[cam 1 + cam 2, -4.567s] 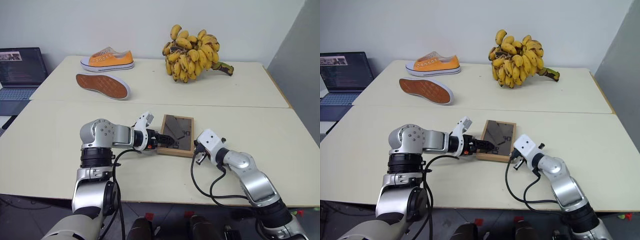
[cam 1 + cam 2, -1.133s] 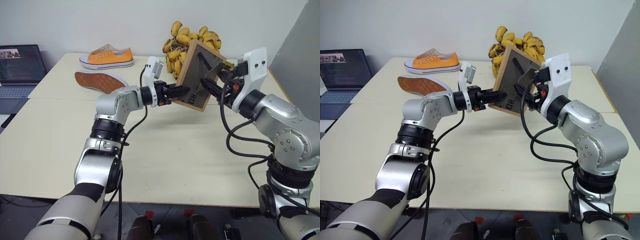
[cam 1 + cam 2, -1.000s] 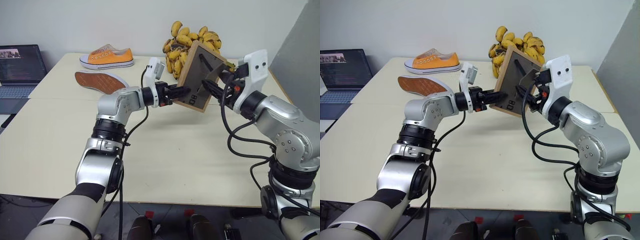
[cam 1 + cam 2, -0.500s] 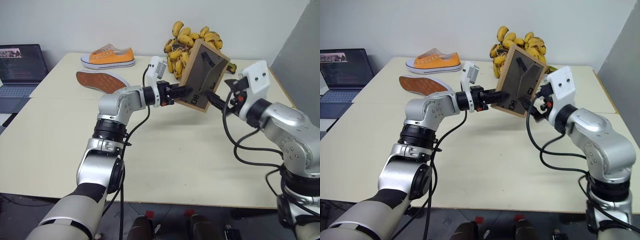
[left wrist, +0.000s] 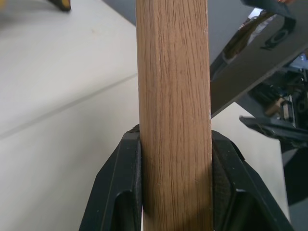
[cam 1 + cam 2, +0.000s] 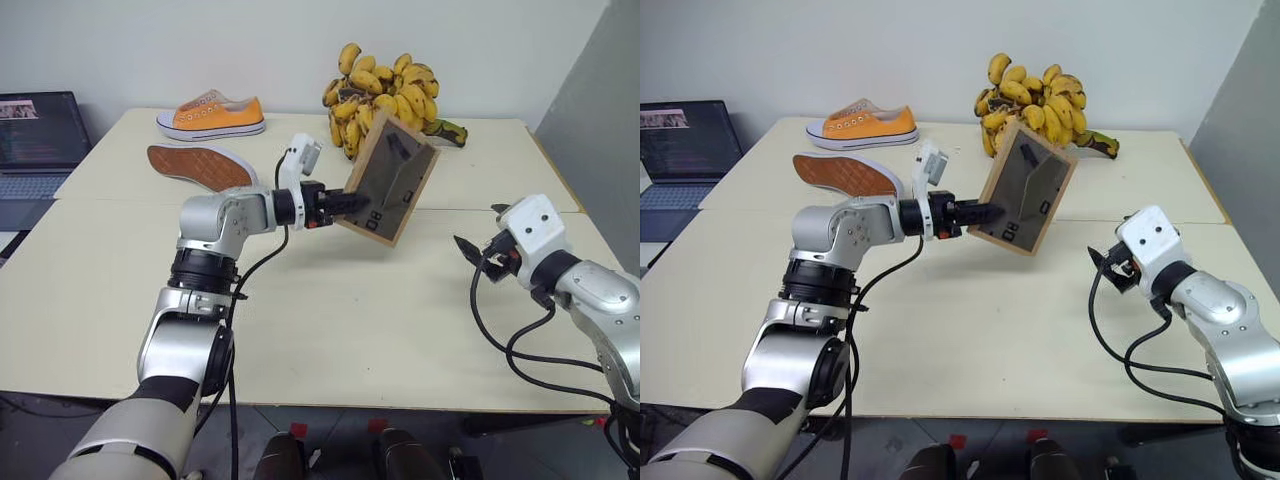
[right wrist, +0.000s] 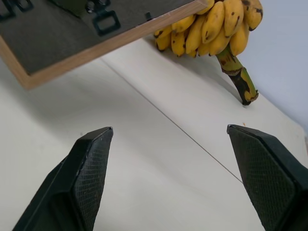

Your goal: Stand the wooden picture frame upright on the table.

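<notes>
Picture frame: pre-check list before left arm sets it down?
1. Grip: left pincer shut on the wooden picture frame at its edge: ok.
2. Easel flap swung out from the back panel: ok.
3. Frame on the table: not ok, held in the air, tilted.
4. Right pincer open, apart from the frame: ok.
5. Landing spot under the frame bare; bananas behind it, shoes off to the left: ok.
6. Flap locked: cannot tell.
</notes>
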